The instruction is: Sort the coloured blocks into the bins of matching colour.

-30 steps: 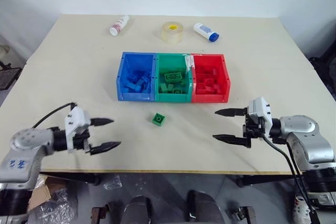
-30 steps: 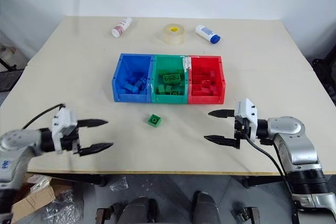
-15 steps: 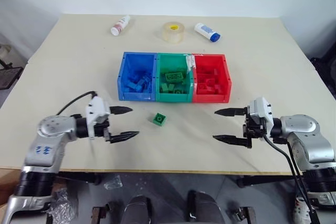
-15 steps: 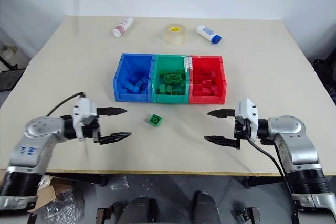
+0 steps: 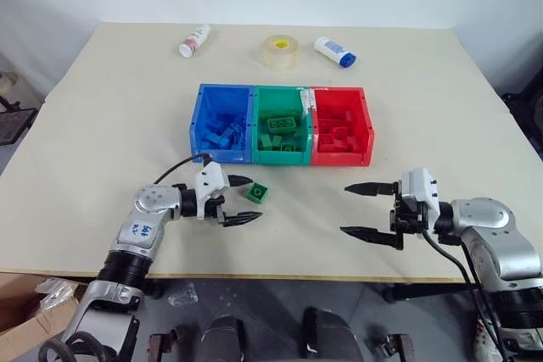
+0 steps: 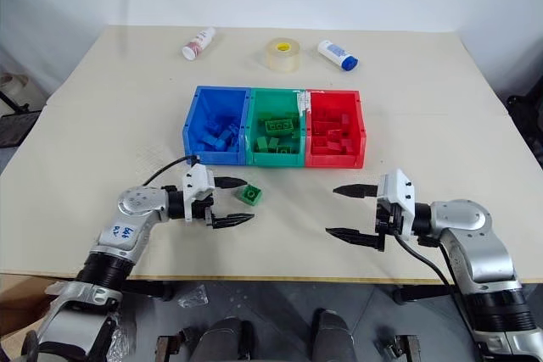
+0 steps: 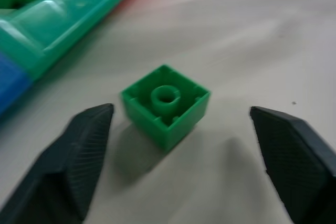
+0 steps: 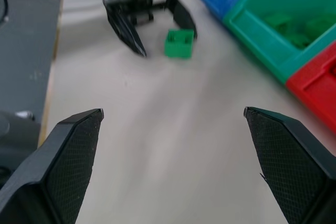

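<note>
A lone green block (image 5: 259, 193) lies on the desk (image 5: 102, 125) just before the green bin (image 5: 281, 129). The left claw (image 5: 242, 199) gapes around it untouched; the right claw (image 5: 371, 209) stands wide, empty. Bin contents blur together.

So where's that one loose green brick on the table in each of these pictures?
Left eye view: green brick on the table, just in front of the green bin.
Right eye view: the same spot.
Left wrist view: mid-picture, between the left gripper's open fingers.
Right wrist view: far across the table, at the left gripper.
Shared landmark: the green bin.
</note>
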You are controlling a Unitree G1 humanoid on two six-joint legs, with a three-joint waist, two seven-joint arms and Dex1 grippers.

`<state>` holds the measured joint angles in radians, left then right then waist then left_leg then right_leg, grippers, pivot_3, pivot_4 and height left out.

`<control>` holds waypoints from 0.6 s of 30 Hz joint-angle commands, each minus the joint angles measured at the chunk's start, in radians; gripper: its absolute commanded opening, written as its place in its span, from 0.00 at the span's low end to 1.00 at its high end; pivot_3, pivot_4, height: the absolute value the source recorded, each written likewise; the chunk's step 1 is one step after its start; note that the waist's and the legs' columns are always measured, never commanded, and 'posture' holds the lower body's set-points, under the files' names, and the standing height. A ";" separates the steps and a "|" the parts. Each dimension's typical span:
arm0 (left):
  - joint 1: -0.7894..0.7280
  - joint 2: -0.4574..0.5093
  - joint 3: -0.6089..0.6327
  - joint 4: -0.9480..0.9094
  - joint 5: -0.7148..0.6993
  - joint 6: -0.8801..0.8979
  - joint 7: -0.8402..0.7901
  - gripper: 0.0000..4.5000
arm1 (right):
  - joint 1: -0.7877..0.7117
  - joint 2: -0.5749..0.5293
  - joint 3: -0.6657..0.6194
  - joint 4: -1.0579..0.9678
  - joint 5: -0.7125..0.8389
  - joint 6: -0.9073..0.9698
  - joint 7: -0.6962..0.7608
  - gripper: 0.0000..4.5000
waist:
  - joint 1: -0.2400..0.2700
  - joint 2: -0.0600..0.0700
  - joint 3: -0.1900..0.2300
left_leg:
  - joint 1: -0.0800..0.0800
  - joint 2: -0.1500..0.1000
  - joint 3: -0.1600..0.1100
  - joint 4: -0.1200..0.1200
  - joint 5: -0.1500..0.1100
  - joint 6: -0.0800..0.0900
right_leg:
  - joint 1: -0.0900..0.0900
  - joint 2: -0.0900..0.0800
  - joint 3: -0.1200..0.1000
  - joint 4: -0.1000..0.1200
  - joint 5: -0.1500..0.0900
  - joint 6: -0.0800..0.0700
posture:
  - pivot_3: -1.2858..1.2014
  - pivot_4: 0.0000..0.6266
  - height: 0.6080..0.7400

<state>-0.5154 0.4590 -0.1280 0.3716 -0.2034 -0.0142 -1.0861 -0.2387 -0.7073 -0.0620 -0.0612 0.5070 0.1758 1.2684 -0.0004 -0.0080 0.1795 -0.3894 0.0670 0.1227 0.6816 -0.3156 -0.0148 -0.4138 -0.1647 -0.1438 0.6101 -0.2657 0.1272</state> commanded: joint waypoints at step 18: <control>-0.233 -0.068 0.025 0.047 -0.004 -0.015 0.029 0.44 | -0.001 0.071 -0.091 -0.022 0.089 0.030 -0.112 1.00 | 0.006 0.000 0.000 | -0.001 0.000 -0.001 0.001 0.000 0.000 | 0.001 0.000 0.000 0.000 0.000 0.001 | 0.52 0.24 1.00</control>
<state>-0.7226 0.4008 -0.1223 0.4365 -0.2009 -0.0235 -1.0702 -0.2296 -0.6385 -0.1173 -0.0695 0.5770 0.2002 1.1804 0.0059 -0.0085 0.1797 -0.3901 0.0666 0.1220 0.6827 -0.3156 -0.0146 -0.4131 -0.1648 -0.1440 0.6096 -0.2653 0.1279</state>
